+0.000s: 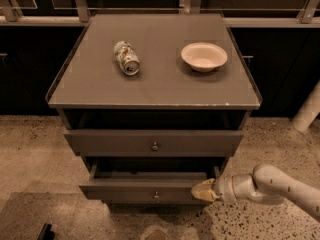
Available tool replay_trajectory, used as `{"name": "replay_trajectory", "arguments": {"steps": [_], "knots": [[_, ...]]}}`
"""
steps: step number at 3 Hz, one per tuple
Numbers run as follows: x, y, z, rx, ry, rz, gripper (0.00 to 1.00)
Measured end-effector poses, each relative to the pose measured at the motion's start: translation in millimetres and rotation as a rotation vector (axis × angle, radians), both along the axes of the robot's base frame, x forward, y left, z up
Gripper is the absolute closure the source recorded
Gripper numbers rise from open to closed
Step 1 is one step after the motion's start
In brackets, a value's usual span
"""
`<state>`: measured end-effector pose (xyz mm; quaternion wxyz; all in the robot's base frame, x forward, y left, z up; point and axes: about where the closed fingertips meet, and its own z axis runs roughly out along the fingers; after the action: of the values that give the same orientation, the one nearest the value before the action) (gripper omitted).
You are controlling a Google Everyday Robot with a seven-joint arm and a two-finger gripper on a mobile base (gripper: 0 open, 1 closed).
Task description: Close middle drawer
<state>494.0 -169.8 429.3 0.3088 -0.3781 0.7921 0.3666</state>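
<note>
The middle drawer [145, 190] is the lower of the two drawers that show on the grey cabinet. It has a low flat grey front and a small round knob [156, 195], and it stands pulled out with a strip of its dark inside showing. My gripper [202, 190] comes in from the right on a white arm [270, 184]. Its tan fingers are together and empty, with the tip against the right end of the drawer's front. The taller top drawer [154, 143] above is out a little.
A crushed can [126, 57] lies on its side and a white bowl [204, 56] stands on the cabinet top [155, 86]. Speckled floor surrounds the cabinet. A white post [307, 109] stands at the right. A dark railing runs behind.
</note>
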Motion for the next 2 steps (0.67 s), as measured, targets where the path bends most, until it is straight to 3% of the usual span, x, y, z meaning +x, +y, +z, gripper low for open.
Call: {"name": "replay_trajectory", "arguments": {"steps": [1,2], "knots": [[9.4,6.6,2.6,-0.001,-0.024,0.015,1.00],[29.5,7.8,1.6,-0.047,-0.081,0.004,1.00]]}}
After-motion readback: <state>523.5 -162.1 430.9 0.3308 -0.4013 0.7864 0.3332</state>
